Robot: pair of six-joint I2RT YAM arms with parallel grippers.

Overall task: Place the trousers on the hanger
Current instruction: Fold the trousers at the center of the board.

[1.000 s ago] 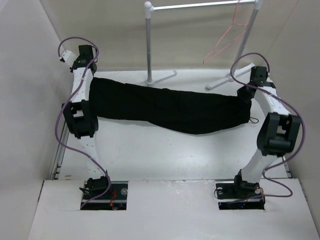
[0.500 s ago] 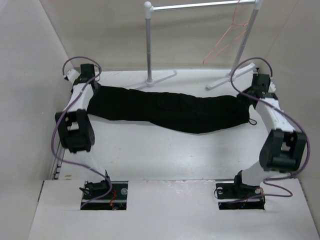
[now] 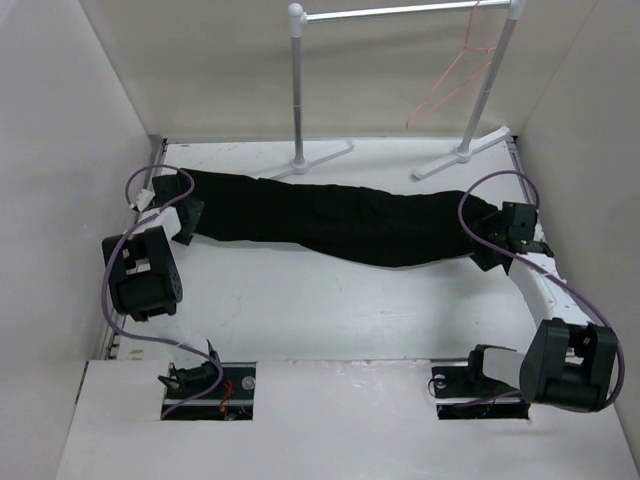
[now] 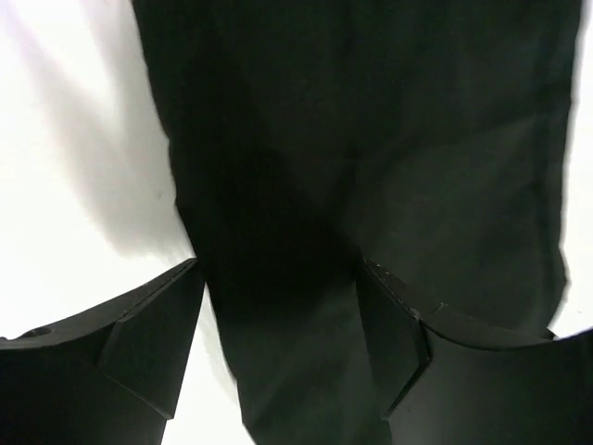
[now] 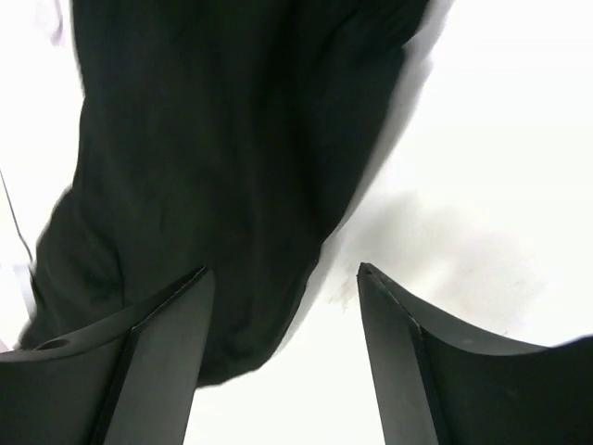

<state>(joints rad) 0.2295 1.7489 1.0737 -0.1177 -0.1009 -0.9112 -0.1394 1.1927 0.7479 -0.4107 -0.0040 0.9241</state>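
Left pincer (image 4: 278,278) has dropped low and both pincers sit open, trousers (image 3: 340,215) now slack on table (image 3: 330,310) beneath them, hanger (image 3: 455,75) well ahead untouched, so regrasp needed.

The trousers (image 3: 340,215) are soft black cloth, matt and lightly creased (close up, the weave barely shows). The hanger (image 3: 450,87) is thin pink-orange wire with a smooth coat. The rack (image 3: 298,90) is grey metal tube with a dull shine and white, plastic-looking joints. The table (image 3: 330,300) is smooth, matt white, faintly speckled in places. The fingers (image 4: 148,343) of the left gripper (image 4: 278,269) and those of the right gripper (image 5: 283,273) are hard black plastic, matt, with crisp moulded edges. The cables (image 3: 497,175) have a smooth purple sheath.
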